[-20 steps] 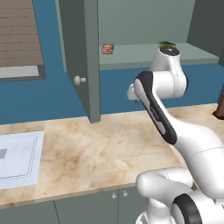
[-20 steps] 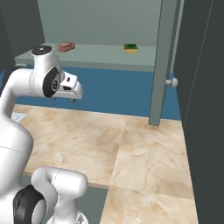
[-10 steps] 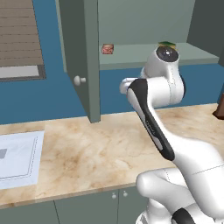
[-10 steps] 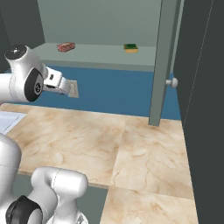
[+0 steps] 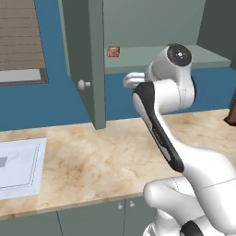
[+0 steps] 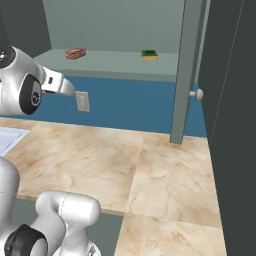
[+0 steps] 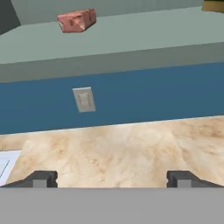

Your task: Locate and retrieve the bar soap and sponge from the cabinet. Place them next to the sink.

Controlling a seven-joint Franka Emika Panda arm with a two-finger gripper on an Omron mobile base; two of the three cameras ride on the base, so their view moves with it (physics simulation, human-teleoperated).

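Overhead, soap and sponge on the cabinet [image 6: 190, 60] shelf.
Bar soap [image 7: 77, 20] near the left end, sponge [image 6: 149, 54] rightward; gripper [image 7: 112, 178] fingers spread, holding nothing.

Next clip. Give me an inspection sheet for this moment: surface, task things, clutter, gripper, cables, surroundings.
Surface: beige marbled counter, mostly bare where seen.
Soap: pinkish-red bar lying on the cabinet shelf, toward its sink side.
Sponge: green and yellow block on the same shelf, apart from the soap, nearer the door.
Cabinet: door swung open, round pale knob visible.
Sink: pale basin set in the counter, nothing seen in it.
Clutter: a dark brown object on the counter, partly in view.
Gripper: gripper open, holding nothing, below shelf level, facing the wall.
Cables: nothing seen.
Surroundings: blue wall with an outlet; window blinds above the sink.
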